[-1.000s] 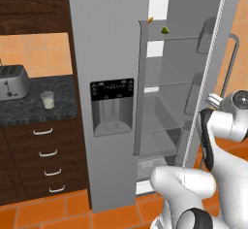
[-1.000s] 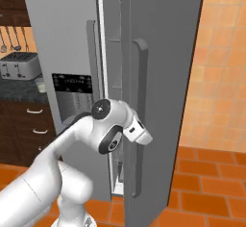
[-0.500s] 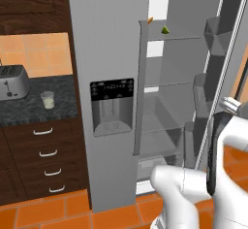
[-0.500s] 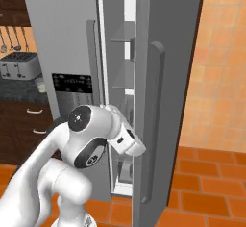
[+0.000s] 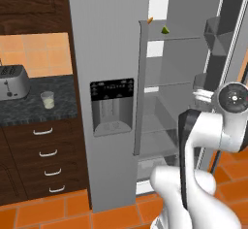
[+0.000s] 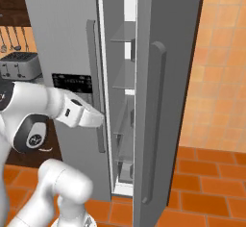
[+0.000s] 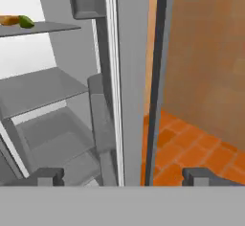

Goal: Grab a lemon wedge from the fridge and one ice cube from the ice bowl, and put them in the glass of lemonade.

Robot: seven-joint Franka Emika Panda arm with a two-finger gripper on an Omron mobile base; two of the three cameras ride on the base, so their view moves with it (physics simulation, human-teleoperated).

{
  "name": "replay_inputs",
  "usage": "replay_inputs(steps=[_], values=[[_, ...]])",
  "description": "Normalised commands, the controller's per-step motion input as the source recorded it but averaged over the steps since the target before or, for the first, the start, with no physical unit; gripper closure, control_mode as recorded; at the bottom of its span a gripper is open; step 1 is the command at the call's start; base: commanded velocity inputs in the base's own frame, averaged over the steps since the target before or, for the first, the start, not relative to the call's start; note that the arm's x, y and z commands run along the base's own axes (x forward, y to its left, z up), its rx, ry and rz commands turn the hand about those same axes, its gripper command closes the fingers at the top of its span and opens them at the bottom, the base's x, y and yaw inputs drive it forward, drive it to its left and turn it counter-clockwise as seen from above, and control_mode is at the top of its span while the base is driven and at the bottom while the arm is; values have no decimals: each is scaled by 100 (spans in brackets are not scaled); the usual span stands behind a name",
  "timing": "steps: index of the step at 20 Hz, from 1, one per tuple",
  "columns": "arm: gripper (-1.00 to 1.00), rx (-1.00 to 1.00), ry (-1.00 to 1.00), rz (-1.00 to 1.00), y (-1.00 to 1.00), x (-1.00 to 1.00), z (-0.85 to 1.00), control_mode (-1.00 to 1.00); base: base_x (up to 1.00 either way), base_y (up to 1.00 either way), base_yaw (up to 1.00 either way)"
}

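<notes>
The lemon wedge [image 5: 165,29] lay on the top shelf inside the fridge [image 5: 109,53], whose right door [image 6: 166,77] stood swung open; an orange item [image 5: 150,20] sat near it on the same shelf. The glass of lemonade [image 5: 47,99] stood on the dark counter [image 5: 29,111] left of the fridge, just beside the toaster [image 5: 13,82]. The gripper [image 7: 122,175] had its jaws spread wide with nothing between them, clear of the open door's edge.
</notes>
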Motion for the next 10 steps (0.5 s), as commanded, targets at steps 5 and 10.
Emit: replay_inputs(steps=[5,10], values=[[-100,-48,40,-1,83,99,17,-100,0,0,0],[-100,-42,40,-8,8,100,-2,-100,0,0,0]])
